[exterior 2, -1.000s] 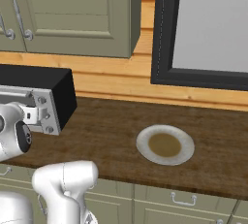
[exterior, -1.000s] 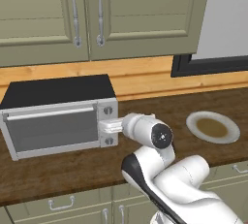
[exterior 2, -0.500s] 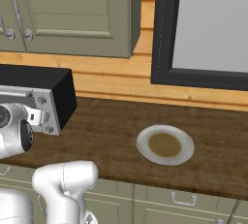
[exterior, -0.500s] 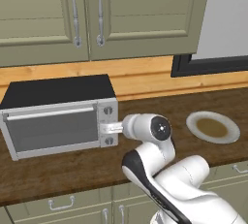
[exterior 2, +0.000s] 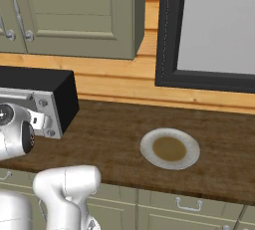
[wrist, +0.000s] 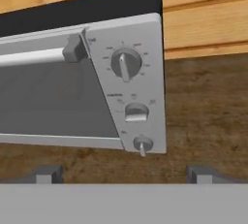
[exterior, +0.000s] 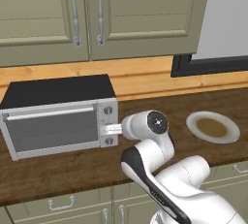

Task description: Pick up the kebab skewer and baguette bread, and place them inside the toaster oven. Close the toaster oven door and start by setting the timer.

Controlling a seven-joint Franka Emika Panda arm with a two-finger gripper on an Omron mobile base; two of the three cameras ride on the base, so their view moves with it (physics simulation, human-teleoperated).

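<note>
Toaster oven (exterior: 58, 116): on the bench (exterior: 203, 106), towards its left end against the wooden backsplash.
Toaster oven door (wrist: 53, 102): shut flat, bar handle (wrist: 34, 57) along its top edge.
Knobs: three in a column on the right panel; the middle knob (wrist: 136, 112) lies straight ahead in the hand view.
Tool (exterior: 112, 130): fingers wide apart, gripping nothing, tip just in front of the knob column.
What changed: over the last second the tool has barely moved, only edging slightly down the knob column; I judge the timer step is in hand.
Plate (exterior 2: 170, 148): empty, well to the right of the oven.
Kebab skewer and baguette bread: presumably inside, but the grey glass shows nothing.
Hard to tell: which knob is the timer; the labels are too blurred, and contact cannot be judged.
</note>
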